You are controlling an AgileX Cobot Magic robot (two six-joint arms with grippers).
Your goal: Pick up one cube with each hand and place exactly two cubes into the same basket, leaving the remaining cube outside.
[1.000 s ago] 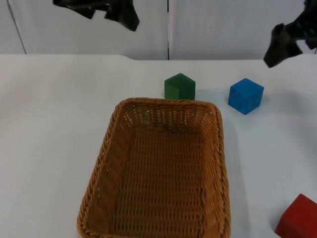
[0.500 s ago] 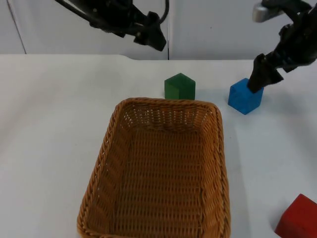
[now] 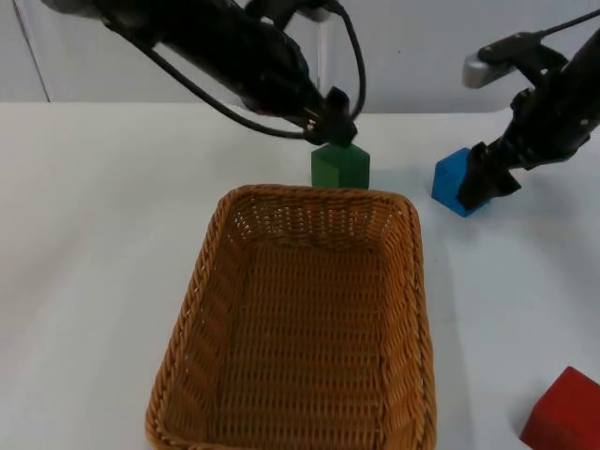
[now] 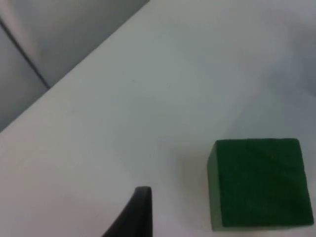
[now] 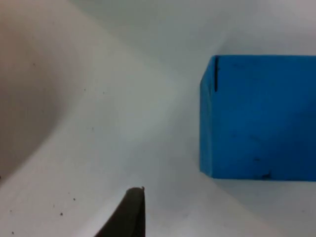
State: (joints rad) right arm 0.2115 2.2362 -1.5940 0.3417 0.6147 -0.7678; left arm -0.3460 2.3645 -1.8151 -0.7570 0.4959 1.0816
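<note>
A green cube point(image 3: 340, 167) stands just beyond the far rim of the wicker basket point(image 3: 316, 193). My left gripper point(image 3: 336, 132) hovers open right above the cube's far edge. In the left wrist view the green cube point(image 4: 256, 182) lies beside one black fingertip point(image 4: 139, 212), apart from it. A blue cube point(image 3: 452, 182) sits to the right of the green one. My right gripper point(image 3: 487, 184) is open, low over the blue cube's right half. In the right wrist view the blue cube point(image 5: 259, 116) is close beside a fingertip point(image 5: 131, 212). A red cube point(image 3: 565, 414) rests at the near right.
The basket takes up the table's point(image 3: 94, 234) middle, with nothing inside it. White table top lies open to the left of the basket and between the blue and red cubes. The grey partition wall point(image 3: 412, 56) stands behind both arms.
Both arms have come down from the upper corners: the left gripper to the green cube, the right gripper to the blue cube. None of the three cubes has moved.
</note>
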